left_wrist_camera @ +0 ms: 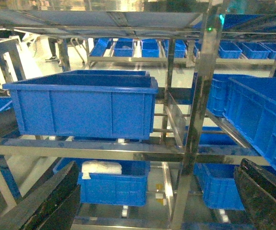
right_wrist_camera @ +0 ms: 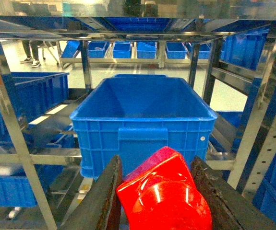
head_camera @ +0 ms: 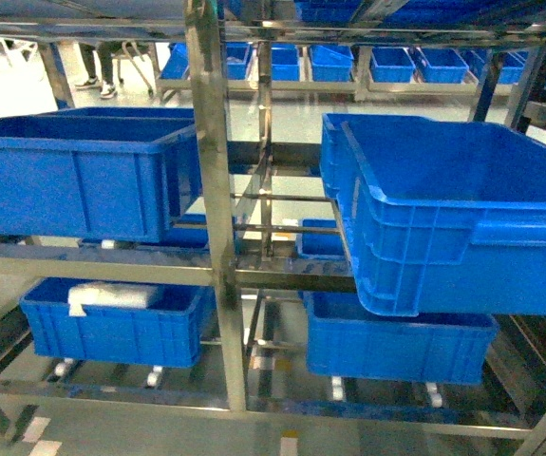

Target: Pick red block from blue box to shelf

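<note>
The red block point(right_wrist_camera: 164, 196), glossy with a round stud facing the camera, fills the bottom of the right wrist view. My right gripper point(right_wrist_camera: 156, 162) is shut on it, one dark finger on each side. It is held in front of the steel shelf point(head_camera: 211, 190), level with a dark blue crate point(right_wrist_camera: 142, 115) on the middle tier. My left gripper point(left_wrist_camera: 158, 165) is open with nothing between its fingers point(left_wrist_camera: 56, 196), facing the shelf post point(left_wrist_camera: 198, 120). A blue box is in view. Neither gripper shows in the head view.
Dark blue ribbed crates stand on the middle tier at left point(head_camera: 73, 180) and right point(head_camera: 462, 218). Two more sit on the lower tier, the left one holding a white bag point(head_camera: 111, 296). Further racks of crates and a person's legs point(head_camera: 97, 71) show behind.
</note>
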### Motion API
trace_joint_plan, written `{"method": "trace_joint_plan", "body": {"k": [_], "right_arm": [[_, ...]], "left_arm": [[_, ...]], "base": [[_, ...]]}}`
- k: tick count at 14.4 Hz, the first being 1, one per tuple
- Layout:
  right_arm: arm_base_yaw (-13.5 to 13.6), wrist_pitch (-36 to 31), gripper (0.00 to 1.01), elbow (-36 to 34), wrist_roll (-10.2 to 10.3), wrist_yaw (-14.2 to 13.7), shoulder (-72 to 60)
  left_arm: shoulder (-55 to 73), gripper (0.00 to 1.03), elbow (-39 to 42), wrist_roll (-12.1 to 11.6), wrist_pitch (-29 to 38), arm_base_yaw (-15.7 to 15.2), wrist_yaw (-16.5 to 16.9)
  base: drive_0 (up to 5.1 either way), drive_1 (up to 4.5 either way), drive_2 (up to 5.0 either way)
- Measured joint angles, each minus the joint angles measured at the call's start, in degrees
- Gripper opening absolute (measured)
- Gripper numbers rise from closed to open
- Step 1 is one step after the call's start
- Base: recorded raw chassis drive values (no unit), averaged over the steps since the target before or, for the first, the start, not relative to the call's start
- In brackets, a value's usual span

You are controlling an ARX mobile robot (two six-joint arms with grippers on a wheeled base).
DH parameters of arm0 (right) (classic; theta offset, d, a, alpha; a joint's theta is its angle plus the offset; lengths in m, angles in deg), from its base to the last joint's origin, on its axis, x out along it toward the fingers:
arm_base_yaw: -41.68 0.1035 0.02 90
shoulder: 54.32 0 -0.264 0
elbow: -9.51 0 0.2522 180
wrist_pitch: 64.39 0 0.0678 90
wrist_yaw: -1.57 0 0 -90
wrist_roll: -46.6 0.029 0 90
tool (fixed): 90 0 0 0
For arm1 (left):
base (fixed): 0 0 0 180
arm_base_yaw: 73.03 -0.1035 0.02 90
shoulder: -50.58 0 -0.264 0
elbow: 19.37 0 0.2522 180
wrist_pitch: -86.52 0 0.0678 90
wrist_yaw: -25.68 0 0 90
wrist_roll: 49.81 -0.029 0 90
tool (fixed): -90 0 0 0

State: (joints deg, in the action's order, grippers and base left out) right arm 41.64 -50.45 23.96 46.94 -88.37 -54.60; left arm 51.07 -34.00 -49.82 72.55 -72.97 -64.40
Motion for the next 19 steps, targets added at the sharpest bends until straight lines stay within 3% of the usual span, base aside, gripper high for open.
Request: {"method": "trace_joint_plan", "body": {"k": [6, 19], "right_arm": [[0.0, 0.2, 0.35, 0.0, 0.0, 0.0, 0.0], [0.0, 0.1, 0.35, 0.0, 0.0, 0.0, 0.0]], "left_arm": [[0.0, 0.98, 0.0, 0.0, 0.0, -0.1, 0.0], [0.0, 0.98, 0.0, 0.0, 0.0, 0.0, 0.0]], "base": [[0.6, 3.19, -3.5], [0.0, 0.00, 0.0]]}}
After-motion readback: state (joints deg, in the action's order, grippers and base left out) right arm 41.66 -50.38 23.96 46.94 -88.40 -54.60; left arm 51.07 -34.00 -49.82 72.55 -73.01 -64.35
